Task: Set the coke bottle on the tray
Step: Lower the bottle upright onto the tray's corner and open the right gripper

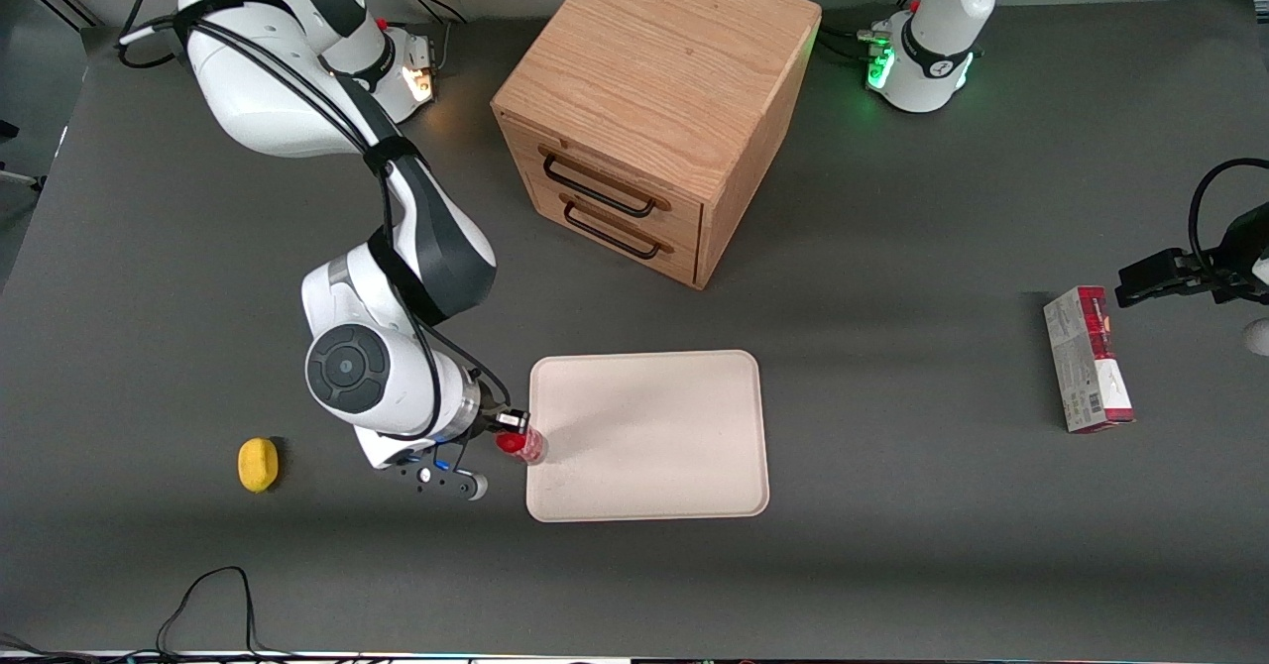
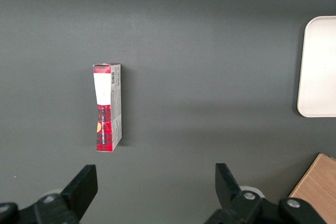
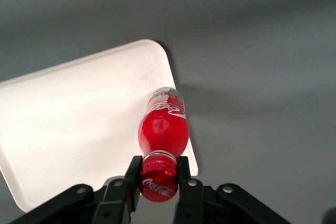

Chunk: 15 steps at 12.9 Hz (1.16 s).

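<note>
The coke bottle is small, slim and red with a red cap. My right gripper is shut on its cap and holds it upright at the tray's edge on the working arm's end. In the right wrist view the black fingers clamp the cap of the coke bottle, whose clear base hangs over the rim of the tray. I cannot tell whether the base touches the tray. The tray is large, flat and cream-white, nearer the front camera than the drawer cabinet. Its edge shows in the left wrist view.
A wooden two-drawer cabinet stands farther from the front camera than the tray. A yellow lemon-like object lies toward the working arm's end. A red-and-grey carton lies toward the parked arm's end, also in the left wrist view.
</note>
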Each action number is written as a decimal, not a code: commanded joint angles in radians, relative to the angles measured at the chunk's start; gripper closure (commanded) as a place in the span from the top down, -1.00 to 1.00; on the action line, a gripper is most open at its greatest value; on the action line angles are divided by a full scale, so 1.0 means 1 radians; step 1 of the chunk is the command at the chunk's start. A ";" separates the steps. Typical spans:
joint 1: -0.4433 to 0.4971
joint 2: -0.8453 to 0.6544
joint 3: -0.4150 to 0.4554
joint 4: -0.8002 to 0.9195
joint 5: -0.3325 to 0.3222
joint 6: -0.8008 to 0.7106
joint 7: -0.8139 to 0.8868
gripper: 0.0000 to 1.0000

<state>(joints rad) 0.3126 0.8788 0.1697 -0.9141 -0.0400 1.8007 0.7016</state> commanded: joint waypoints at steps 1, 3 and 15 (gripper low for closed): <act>0.019 0.052 0.001 0.072 -0.021 0.046 0.052 -1.00; 0.029 0.072 -0.004 0.073 -0.026 0.083 0.073 -1.00; 0.039 0.083 -0.003 0.070 -0.064 0.105 0.075 1.00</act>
<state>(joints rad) 0.3382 0.9456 0.1679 -0.8810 -0.0705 1.9075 0.7479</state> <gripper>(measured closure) 0.480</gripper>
